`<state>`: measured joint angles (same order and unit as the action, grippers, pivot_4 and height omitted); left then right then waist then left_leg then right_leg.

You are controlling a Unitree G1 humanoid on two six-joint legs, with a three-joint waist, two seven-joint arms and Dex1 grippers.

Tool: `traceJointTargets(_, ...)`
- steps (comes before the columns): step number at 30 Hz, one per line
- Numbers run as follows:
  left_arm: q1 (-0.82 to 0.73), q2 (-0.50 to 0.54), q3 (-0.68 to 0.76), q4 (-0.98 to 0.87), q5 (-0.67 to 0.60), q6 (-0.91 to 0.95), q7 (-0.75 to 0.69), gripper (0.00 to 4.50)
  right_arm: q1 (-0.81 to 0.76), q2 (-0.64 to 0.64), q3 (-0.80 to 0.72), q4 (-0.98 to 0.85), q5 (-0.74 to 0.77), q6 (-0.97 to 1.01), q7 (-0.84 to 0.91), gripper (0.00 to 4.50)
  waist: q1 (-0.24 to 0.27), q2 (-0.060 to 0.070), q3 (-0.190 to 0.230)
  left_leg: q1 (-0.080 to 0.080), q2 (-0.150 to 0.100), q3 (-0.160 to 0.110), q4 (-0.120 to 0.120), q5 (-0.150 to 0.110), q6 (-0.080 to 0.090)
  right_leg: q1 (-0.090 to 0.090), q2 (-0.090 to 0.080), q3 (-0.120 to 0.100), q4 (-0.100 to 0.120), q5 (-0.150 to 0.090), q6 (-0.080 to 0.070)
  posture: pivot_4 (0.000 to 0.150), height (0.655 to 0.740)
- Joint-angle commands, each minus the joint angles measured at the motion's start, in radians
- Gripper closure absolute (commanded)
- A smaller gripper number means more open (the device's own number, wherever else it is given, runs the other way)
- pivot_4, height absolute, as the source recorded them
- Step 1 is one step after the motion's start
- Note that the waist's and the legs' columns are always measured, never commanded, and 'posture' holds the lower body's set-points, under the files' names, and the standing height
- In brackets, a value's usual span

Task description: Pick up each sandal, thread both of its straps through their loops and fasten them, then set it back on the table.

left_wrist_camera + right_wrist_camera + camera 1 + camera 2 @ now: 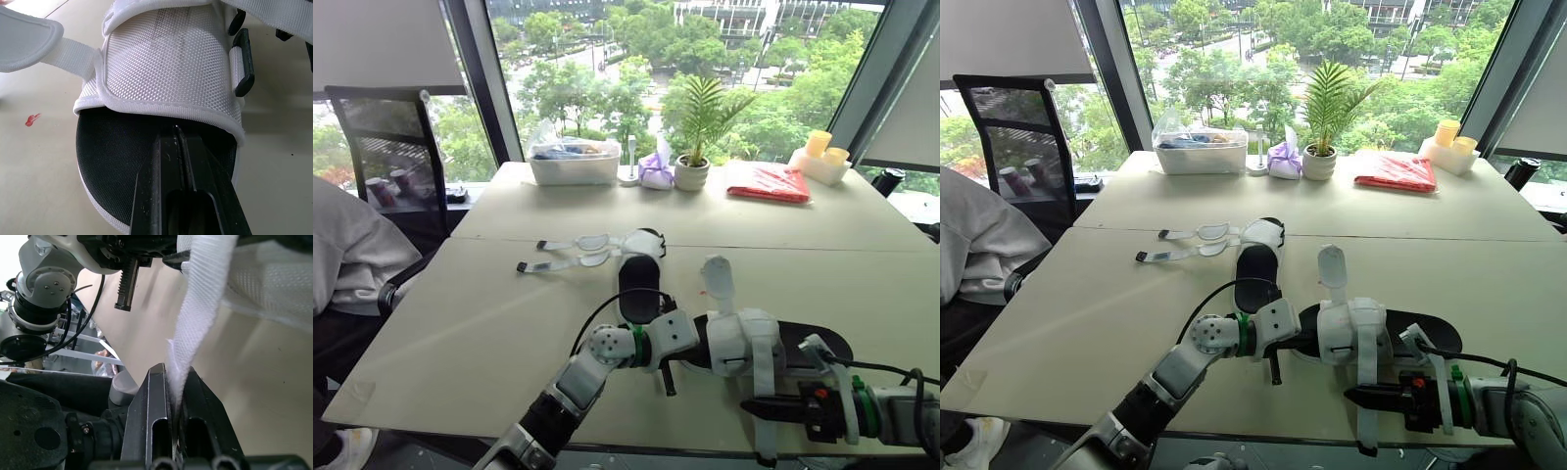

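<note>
The near sandal (744, 343), black sole with a white mesh upper, lies at the table's front edge. My left gripper (177, 132) is shut, with its fingers lying on the black insole at one end, tips at the rim of the mesh upper (166, 63). A black loop (242, 63) sits on the upper's side. My right gripper (175, 374) is shut on a white strap (195, 313) that hangs from this sandal past the table edge. The second sandal (636, 269) lies farther back, its two straps (563, 253) spread open to the left.
A person in a grey sleeve (352, 245) sits at the left by a black chair (391, 137). Along the far edge stand a plastic box (576, 162), a potted plant (693, 166), a red packet (769, 183) and yellow cups (822, 147).
</note>
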<state>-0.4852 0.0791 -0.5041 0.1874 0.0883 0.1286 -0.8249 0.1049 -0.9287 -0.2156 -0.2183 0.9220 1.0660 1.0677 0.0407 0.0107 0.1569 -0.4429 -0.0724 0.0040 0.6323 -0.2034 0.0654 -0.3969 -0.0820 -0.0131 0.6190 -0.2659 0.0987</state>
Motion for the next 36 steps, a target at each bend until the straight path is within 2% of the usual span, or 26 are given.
traceJointTargets(1,-0.001,0.007,-0.021,0.008,0.008,0.006,-0.010,4.50,-0.051,-0.050,-0.071,-0.023,0.074,0.060,0.027,4.47,-0.001,0.000,0.000,0.000,0.000,0.000,0.000,0.000,0.000,0.000,0.000,0.000,0.000,0.000,0.000,0.150,0.7388)
traceJointTargets(4,-0.005,0.009,-0.022,0.013,0.006,0.003,-0.016,4.50,-0.166,-0.091,-0.120,0.015,0.153,0.152,0.012,4.47,-0.002,0.001,0.000,0.000,0.000,0.000,0.000,0.000,0.000,0.000,0.000,0.000,0.000,0.000,0.000,0.150,0.7388)
traceJointTargets(8,-0.013,0.010,-0.024,0.026,0.006,-0.007,-0.020,4.50,-0.325,-0.067,-0.155,0.091,0.220,0.232,-0.053,4.47,0.001,-0.001,0.000,0.000,0.000,0.000,0.000,0.000,0.000,0.000,0.000,0.000,0.000,0.000,0.000,0.150,0.7388)
traceJointTargets(11,-0.024,0.003,-0.024,0.046,0.007,-0.016,-0.022,4.50,-0.459,-0.021,-0.116,0.181,0.199,0.235,-0.091,4.47,-0.001,-0.001,0.000,-0.001,0.000,0.000,0.000,0.000,0.000,0.000,0.000,0.000,-0.001,0.000,0.000,0.150,0.7388)
traceJointTargets(15,-0.032,0.002,-0.021,0.060,0.008,-0.023,-0.024,4.50,-0.557,-0.008,-0.041,0.260,0.141,0.221,-0.063,4.47,0.001,-0.001,0.000,-0.001,0.000,0.000,0.000,0.000,0.000,0.000,0.000,0.000,-0.001,0.000,0.000,0.150,0.7388)
traceJointTargets(22,-0.025,0.017,-0.012,0.050,0.010,-0.015,-0.020,4.50,-0.672,-0.060,0.114,0.430,-0.007,0.156,0.101,4.47,-0.001,0.000,-0.001,-0.001,0.000,0.000,0.000,0.000,0.000,-0.001,-0.001,0.000,-0.001,0.001,-0.001,0.150,0.7388)
traceJointTargets(27,-0.014,0.025,-0.008,0.034,0.007,-0.003,-0.013,4.50,-0.717,-0.079,0.171,0.509,-0.084,0.131,0.181,4.47,-0.003,0.000,-0.001,-0.001,0.000,0.000,-0.001,0.000,0.000,-0.001,0.000,0.000,-0.001,0.001,0.000,0.150,0.7388)
traceJointTargets(36,-0.010,0.030,-0.005,0.026,0.004,0.006,-0.010,4.50,-0.709,-0.076,0.214,0.552,-0.194,0.055,0.252,4.47,-0.003,0.000,-0.001,-0.001,0.000,0.000,-0.002,0.000,0.000,-0.003,0.000,0.000,0.000,0.002,0.001,0.150,0.7388)
